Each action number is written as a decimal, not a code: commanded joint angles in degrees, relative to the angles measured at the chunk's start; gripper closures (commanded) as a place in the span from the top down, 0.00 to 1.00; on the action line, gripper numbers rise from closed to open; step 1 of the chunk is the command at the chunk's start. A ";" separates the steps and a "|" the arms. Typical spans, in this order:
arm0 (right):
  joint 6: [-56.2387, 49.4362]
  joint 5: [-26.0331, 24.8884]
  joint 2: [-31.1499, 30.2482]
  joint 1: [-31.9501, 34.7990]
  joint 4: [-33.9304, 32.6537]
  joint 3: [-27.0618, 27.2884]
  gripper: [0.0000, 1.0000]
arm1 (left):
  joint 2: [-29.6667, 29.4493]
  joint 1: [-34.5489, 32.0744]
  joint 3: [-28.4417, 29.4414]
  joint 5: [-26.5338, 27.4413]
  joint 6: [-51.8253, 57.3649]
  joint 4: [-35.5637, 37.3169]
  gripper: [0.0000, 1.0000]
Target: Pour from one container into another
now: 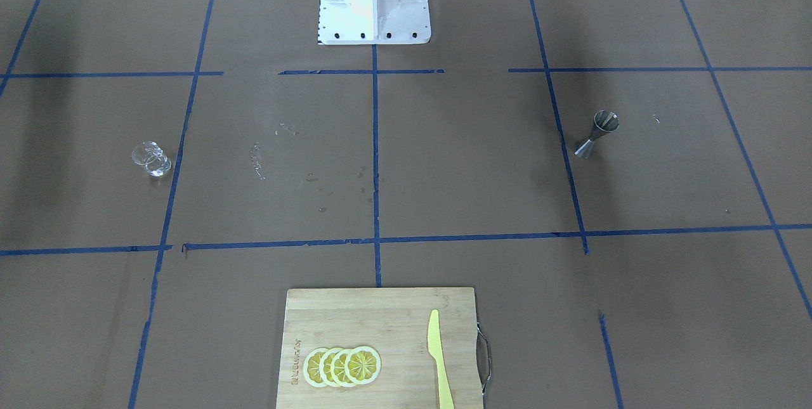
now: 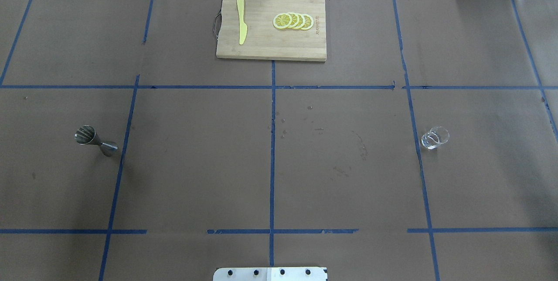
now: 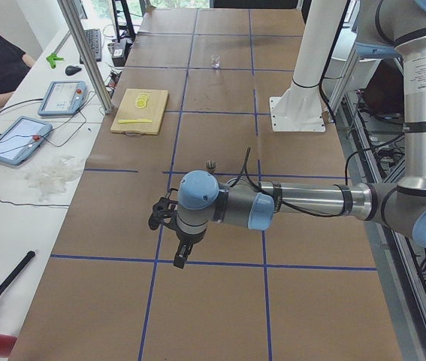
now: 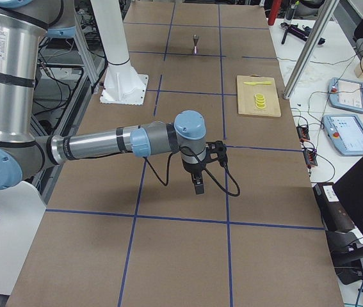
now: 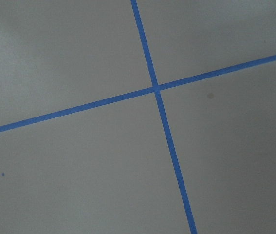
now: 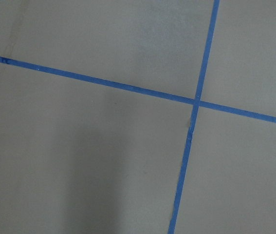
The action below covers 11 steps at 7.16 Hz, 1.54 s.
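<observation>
Resting on the worktop [image 2: 196,163], the jigger [image 2: 96,140] and glass cup [image 2: 434,138] stand apart from the left fingers [image 3: 182,254] and right fingers [image 4: 198,185]; I cannot tell either pair's spread.

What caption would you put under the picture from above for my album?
Steel jigger on the left, glass cup on the right, lemon slices and yellow knife lying on the cutting board.

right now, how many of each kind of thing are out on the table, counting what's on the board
glass cup: 1
metal jigger: 1
cutting board: 1
yellow knife: 1
lemon slices: 4
total: 8
</observation>
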 commanded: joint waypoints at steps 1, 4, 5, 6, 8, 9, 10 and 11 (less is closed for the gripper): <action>-0.06 2.02 1.31 0.00 0.43 0.09 1.00 | -0.33 0.00 3.15 -0.12 0.01 -12.46 1.00; 0.03 2.12 2.11 0.00 0.34 0.00 1.00 | -1.30 0.00 6.95 0.05 -2.53 -29.18 1.00; 0.11 2.12 2.02 0.00 0.34 0.17 1.00 | -1.38 0.00 7.48 -0.03 -5.14 -31.32 1.00; 0.11 2.12 2.02 0.00 0.34 0.18 1.00 | -0.60 0.00 5.66 -0.03 -4.82 -34.82 1.00; 0.11 2.12 1.93 0.00 0.34 0.18 1.00 | -0.42 5.50 5.64 -0.21 -7.18 -40.30 1.00; 0.11 2.12 1.93 0.00 0.34 0.09 1.00 | -0.51 6.76 5.47 -0.12 -13.46 -43.18 1.00; 0.11 2.12 1.93 0.00 0.34 0.09 1.00 | -0.16 9.73 5.55 0.23 -22.40 -50.34 1.00; 0.20 2.12 1.76 0.00 0.26 0.09 1.00 | 1.06 14.19 5.29 0.67 -31.88 -57.55 1.00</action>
